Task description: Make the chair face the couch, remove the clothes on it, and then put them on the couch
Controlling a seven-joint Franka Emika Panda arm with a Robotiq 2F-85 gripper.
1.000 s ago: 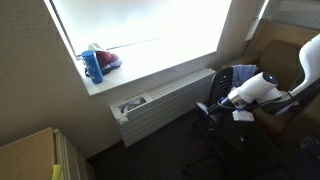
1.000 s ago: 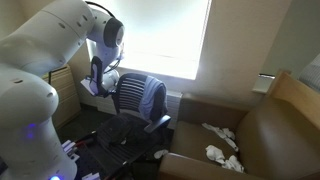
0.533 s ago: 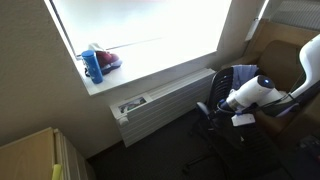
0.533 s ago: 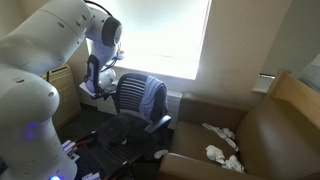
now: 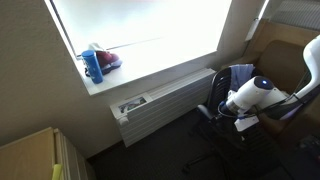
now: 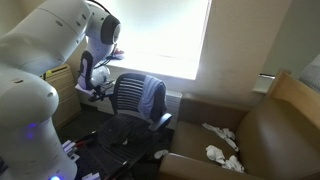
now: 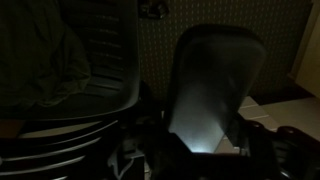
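A black mesh office chair shows in both exterior views (image 5: 228, 100) (image 6: 133, 100). Blue and grey clothes (image 6: 153, 98) hang over its backrest; they also show in an exterior view (image 5: 240, 76), and a dark cloth on the seat shows dimly at the left of the wrist view (image 7: 40, 60). The brown couch (image 6: 265, 135) stands to the right of the chair. My gripper (image 6: 98, 88) (image 5: 220, 108) is at the chair's side. In the dark wrist view my gripper (image 7: 203, 142) has its fingers on either side of the chair's armrest pad (image 7: 210, 70) and looks shut on it.
White cloths (image 6: 222, 152) lie on the couch seat. A radiator (image 5: 165, 100) runs under the bright window. A blue bottle (image 5: 93, 68) and a red thing stand on the sill. A light wooden cabinet (image 5: 30, 155) stands in the near corner.
My gripper has moved a little away from the couch and downward at the chair's side. The chair has turned slightly with it.
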